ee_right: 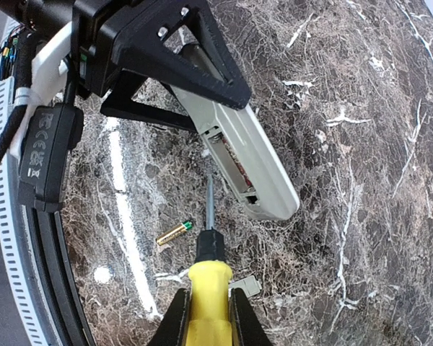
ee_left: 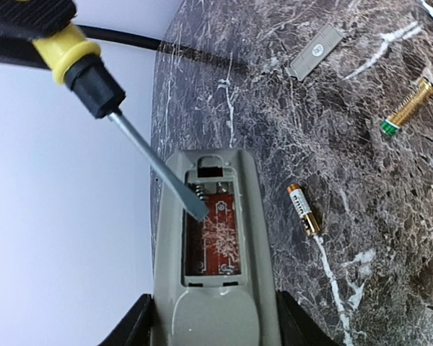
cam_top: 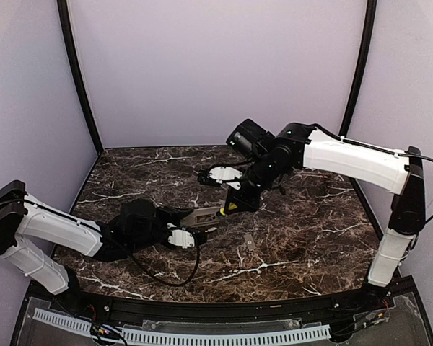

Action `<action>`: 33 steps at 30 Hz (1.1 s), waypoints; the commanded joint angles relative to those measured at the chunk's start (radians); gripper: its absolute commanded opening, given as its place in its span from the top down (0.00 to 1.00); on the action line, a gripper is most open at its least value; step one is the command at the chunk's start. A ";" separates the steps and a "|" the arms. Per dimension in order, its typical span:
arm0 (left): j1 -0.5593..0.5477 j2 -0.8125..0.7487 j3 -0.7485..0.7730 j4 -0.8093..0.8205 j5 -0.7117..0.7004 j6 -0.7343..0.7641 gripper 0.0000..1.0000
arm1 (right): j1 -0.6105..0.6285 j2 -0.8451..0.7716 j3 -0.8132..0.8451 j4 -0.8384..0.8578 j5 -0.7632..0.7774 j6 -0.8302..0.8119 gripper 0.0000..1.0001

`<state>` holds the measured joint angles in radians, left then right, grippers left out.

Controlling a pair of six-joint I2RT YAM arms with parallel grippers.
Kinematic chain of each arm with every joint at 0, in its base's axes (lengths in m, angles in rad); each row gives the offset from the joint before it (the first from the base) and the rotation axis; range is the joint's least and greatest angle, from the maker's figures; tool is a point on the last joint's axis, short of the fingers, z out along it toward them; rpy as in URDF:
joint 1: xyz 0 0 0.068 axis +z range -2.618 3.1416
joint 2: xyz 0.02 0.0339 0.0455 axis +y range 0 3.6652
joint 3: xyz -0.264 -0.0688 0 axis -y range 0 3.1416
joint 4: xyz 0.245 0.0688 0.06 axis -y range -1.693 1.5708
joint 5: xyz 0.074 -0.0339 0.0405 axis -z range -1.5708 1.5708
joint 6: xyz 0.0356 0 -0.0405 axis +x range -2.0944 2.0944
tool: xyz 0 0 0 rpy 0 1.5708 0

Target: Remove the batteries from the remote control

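Remote control (ee_left: 215, 299), its open battery bay facing up and showing bare circuit board, sits clamped at one end between the fingers of the left pincer (ee_left: 215, 335), around mid-desk and a little toward the near edge. The right pincer (ee_right: 209, 321) is closed on a yellow-handled screwdriver (ee_right: 208, 277), whose blade tip hovers just off the bay. Two batteries (ee_left: 304, 209) lie apart on the marble desk (ee_left: 375, 288) beside the remote, the farther battery (ee_left: 408, 107) near a small grey cover (ee_left: 316, 52).
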<state>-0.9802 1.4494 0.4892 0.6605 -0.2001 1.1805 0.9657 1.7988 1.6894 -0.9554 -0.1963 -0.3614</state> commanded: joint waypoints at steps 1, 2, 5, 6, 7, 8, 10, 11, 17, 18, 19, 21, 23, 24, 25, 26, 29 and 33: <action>-0.004 -0.060 -0.009 -0.017 -0.041 -0.116 1.00 | -0.007 -0.062 -0.059 0.073 -0.028 0.038 1.00; -0.004 -0.064 -0.012 -0.014 -0.052 -0.141 1.00 | -0.007 -0.075 -0.073 0.080 -0.024 0.045 1.00; -0.004 -0.090 -0.016 -0.020 -0.079 -0.183 1.00 | -0.007 -0.118 -0.115 0.108 -0.009 0.067 1.00; -0.004 -0.099 -0.019 -0.024 -0.080 -0.204 1.00 | -0.007 -0.132 -0.132 0.125 0.003 0.077 1.00; -0.004 -0.114 -0.020 -0.029 -0.080 -0.214 0.99 | -0.008 -0.150 -0.151 0.142 0.013 0.089 1.00; -0.004 -0.123 -0.025 -0.032 -0.077 -0.233 1.00 | -0.008 -0.168 -0.170 0.163 0.026 0.102 1.00; -0.004 -0.148 -0.030 -0.046 -0.071 -0.255 1.00 | -0.008 -0.201 -0.210 0.208 0.050 0.130 1.00; -0.004 -0.162 -0.030 -0.052 -0.078 -0.264 0.99 | -0.008 -0.218 -0.229 0.228 0.061 0.147 1.00; -0.005 -0.246 -0.020 -0.112 -0.100 -0.414 1.00 | -0.009 -0.303 -0.345 0.357 0.147 0.277 1.00; -0.007 -0.266 -0.014 -0.122 -0.109 -0.479 1.00 | -0.009 -0.320 -0.362 0.386 0.162 0.301 1.00; -0.007 -0.276 -0.002 -0.152 -0.122 -0.511 1.00 | -0.009 -0.328 -0.382 0.409 0.171 0.328 1.00; -0.006 -0.306 0.022 -0.216 -0.127 -0.601 1.00 | -0.009 -0.353 -0.416 0.449 0.191 0.381 1.00; -0.008 -0.333 0.039 -0.262 -0.163 -0.737 1.00 | -0.009 -0.368 -0.449 0.478 0.246 0.442 1.00; -0.008 -0.349 0.043 -0.283 -0.216 -0.779 1.00 | -0.009 -0.372 -0.461 0.490 0.269 0.471 1.00; -0.008 -0.355 0.055 -0.301 -0.250 -0.874 1.00 | -0.009 -0.377 -0.472 0.502 0.290 0.501 1.00; -0.008 -0.367 0.064 -0.347 -0.309 -0.919 1.00 | -0.009 -0.380 -0.482 0.512 0.313 0.534 1.00; -0.008 -0.364 0.124 -0.482 -0.372 -1.136 1.00 | -0.009 -0.387 -0.520 0.553 0.353 0.637 1.00; -0.008 -0.311 0.197 -0.704 -0.444 -1.424 1.00 | -0.009 -0.383 -0.564 0.598 0.398 0.752 1.00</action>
<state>-0.9859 1.1049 0.6186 0.2150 -0.5224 0.1387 0.9619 1.4284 1.1622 -0.4557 0.1192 0.2272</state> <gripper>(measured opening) 0.509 0.143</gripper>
